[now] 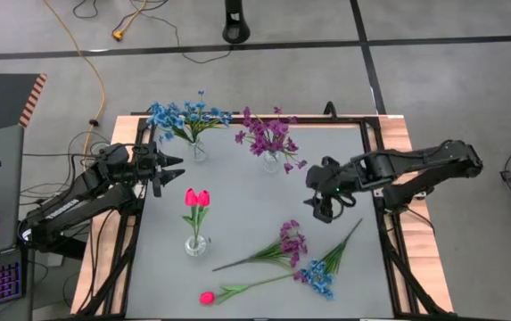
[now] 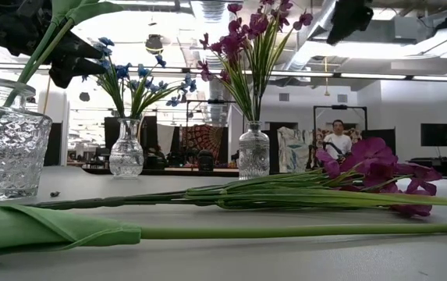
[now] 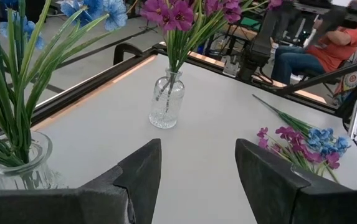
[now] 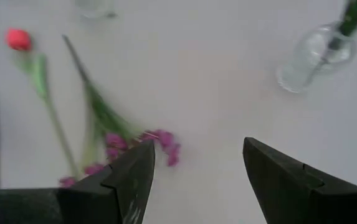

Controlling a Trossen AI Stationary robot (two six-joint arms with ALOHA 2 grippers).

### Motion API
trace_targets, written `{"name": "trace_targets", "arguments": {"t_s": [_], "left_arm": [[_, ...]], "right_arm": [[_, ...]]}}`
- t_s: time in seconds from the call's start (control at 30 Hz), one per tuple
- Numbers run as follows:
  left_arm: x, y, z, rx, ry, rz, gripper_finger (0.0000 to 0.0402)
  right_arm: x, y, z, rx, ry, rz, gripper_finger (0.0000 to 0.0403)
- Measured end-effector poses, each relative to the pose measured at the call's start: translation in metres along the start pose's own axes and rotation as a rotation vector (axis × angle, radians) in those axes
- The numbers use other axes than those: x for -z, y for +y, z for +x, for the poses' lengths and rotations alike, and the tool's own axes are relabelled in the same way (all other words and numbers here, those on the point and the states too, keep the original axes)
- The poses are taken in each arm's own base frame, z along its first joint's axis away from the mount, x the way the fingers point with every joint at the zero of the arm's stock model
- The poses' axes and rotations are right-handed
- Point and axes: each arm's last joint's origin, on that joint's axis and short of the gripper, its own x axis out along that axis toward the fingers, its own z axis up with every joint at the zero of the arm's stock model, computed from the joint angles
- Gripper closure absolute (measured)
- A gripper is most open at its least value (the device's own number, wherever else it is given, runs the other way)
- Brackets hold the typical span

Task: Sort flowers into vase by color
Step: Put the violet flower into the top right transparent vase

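Table (image 1: 237,192): loose purple stem (image 1: 268,250) flat, bloom toward right arm.

The whole glass of the purple-bloom vase (image 4: 315,59) is caught in the right wrist view, its blooms cut off by the edge. The loose purple stem (image 4: 113,134) there is smeared by blur, so single petals can't be made out. In the low view the tulip vase (image 2: 8,144) is clipped at the side and its buds are out of frame. The blue-bloom vase (image 3: 16,165) is chopped off in the left wrist view too.
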Motion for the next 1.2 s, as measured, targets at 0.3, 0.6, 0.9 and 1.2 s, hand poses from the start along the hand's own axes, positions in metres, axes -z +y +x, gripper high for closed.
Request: {"name": "trace_targets", "arguments": {"t_s": [0.3,0.6,0.9,1.2], "left_arm": [[0.0,0.0,0.0,0.0,0.0,0.0,0.0209],[0.0,0.0,0.0,0.003,0.001,-0.005,0.0209],[0.0,0.0,0.0,0.002,0.001,0.003,0.0209],[0.0,0.0,0.0,0.003,0.001,0.004,0.0209]], "right_arm": [[0.001,0.037,0.0,-0.136,-0.093,-0.015,0.0131],[0.002,0.082,0.062,-0.16,-0.055,-0.175,0.0131],[0.009,0.101,0.124,-0.16,0.022,-0.195,0.0131],[0.018,0.111,0.171,-0.178,0.071,-0.199,0.0131]]}}
